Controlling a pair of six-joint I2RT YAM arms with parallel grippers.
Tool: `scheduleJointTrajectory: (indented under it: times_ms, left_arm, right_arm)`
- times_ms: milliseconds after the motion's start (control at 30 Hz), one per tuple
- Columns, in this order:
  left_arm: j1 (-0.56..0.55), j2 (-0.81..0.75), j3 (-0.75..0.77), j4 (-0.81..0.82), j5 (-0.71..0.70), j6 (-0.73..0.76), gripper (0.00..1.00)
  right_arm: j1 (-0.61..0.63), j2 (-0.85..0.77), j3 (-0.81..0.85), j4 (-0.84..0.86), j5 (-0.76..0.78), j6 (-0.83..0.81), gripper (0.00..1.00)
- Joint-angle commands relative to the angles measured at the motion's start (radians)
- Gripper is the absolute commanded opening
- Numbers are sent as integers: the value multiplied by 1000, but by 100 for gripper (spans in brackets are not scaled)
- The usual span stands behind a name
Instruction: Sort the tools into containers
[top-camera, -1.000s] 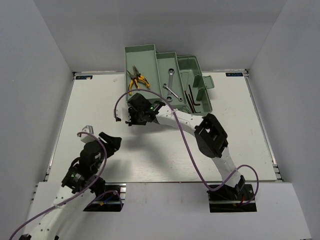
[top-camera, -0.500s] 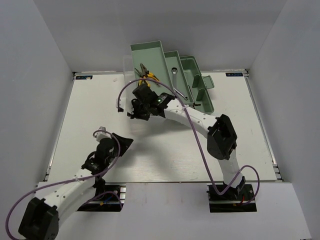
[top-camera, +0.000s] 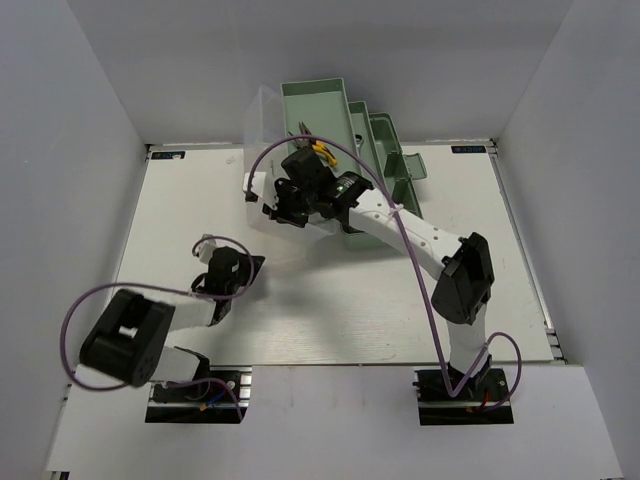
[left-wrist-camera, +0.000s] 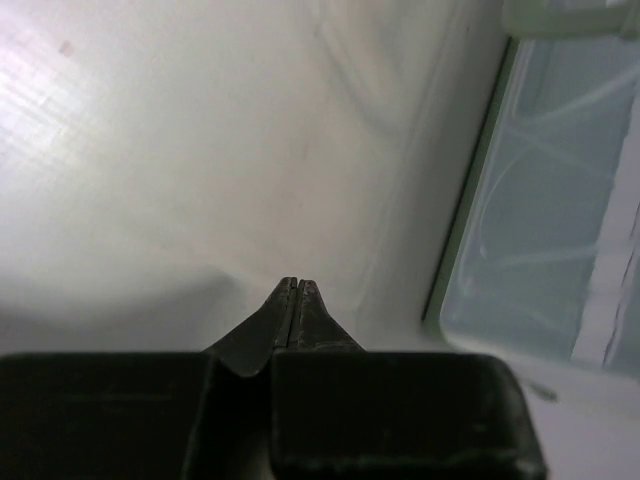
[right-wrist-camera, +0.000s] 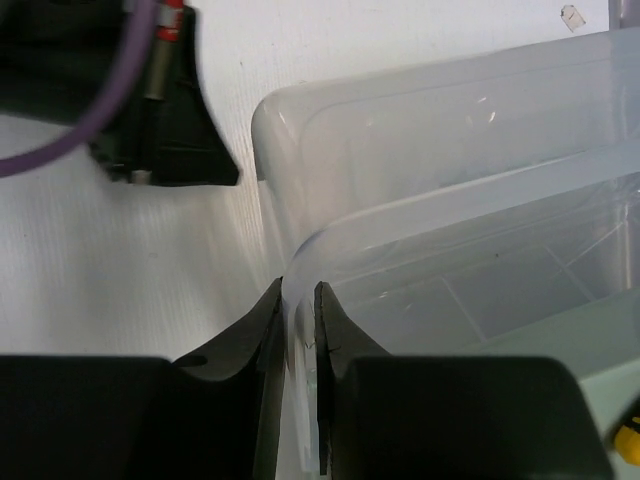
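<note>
Our right hand (right-wrist-camera: 297, 300) pinches the clear lid (right-wrist-camera: 420, 130) of the toolbox (top-camera: 322, 105), which looks tipped. If that thin edge slips, the pliers (top-camera: 321, 152) inside the toolbox may spill. Our left hand (left-wrist-camera: 298, 292), clenched empty, hovers near the toolbox.

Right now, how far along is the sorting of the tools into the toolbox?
Done: yellow pliers lie inside the toolbox. In hand: the right gripper pinches the clear lid at its edge; the left gripper is shut, empty. Left: the lid is not closed; other tools are mostly hidden.
</note>
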Motion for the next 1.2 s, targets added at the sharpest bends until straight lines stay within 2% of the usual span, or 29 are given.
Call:
scheduleJointTrajectory:
  times_ms: [0, 33, 167, 333, 367, 400, 433, 467, 533, 700, 767, 833, 867, 900, 933, 967, 1000, 1033, 1067, 1100, 1167]
  left_arm:
    - [49, 110, 115, 217, 73, 1, 5]
    - [49, 180, 147, 234, 94, 1, 5]
    - [86, 304, 296, 245, 171, 1, 5]
    - [104, 391, 445, 254, 246, 1, 6]
    - [114, 391, 456, 254, 258, 1, 6]
    - [114, 391, 465, 254, 259, 1, 6]
    - [114, 400, 465, 254, 259, 1, 6]
    - [114, 400, 465, 254, 269, 1, 6]
    - [124, 400, 474, 254, 281, 1, 6]
    - [134, 420, 494, 245, 294, 10, 6]
    - [134, 420, 504, 245, 303, 10, 6]
    - [134, 420, 504, 245, 312, 10, 6]
    - [134, 420, 513, 245, 312, 10, 6]
    - [134, 420, 513, 245, 321, 10, 6]
    - [134, 411, 525, 236, 321, 10, 6]
    - [143, 411, 525, 227, 321, 21, 6]
    - [143, 411, 540, 217, 332, 21, 6]
    - [143, 411, 559, 217, 343, 32, 6]
    - [143, 411, 559, 205, 343, 32, 6]
    - [143, 402, 574, 191, 355, 41, 6]
    - [143, 389, 599, 180, 355, 53, 6]
  right_arm:
    - [12, -142, 29, 114, -23, -10, 0]
    - [12, -148, 15, 111, -28, -5, 0]
    - [11, -162, -2, 108, -30, 0, 0]
    - [12, -174, -31, 103, -33, 4, 0]
    - [9, -180, -39, 99, -33, 6, 7]
    - [14, -183, -42, 97, -24, 7, 23]
    - [12, -189, -45, 89, -19, 7, 49]
    - [12, -192, -39, 67, -13, 6, 57]
    - [18, -197, -4, 13, 10, -5, 61]
    - [18, -237, 140, -87, 61, 4, 63]
    - [18, -257, 171, -186, 81, -48, 65]
    - [9, -298, 168, -208, 162, -115, 60]
    - [8, -312, 133, -164, 314, -100, 50]
    - [3, -359, 103, -26, 419, -79, 9]
    - [-14, -378, 8, 67, 531, -65, 0]
    - [-52, -393, -76, 165, 713, -113, 0]
    - [-125, -416, -103, 291, 727, -115, 0]
    - [-168, -415, -117, 284, 730, -99, 0]
    - [-251, -413, -114, 269, 701, 15, 0]
    - [-338, -401, -119, 182, 679, 55, 0]
    - [-415, -384, -166, 158, 626, 179, 0]
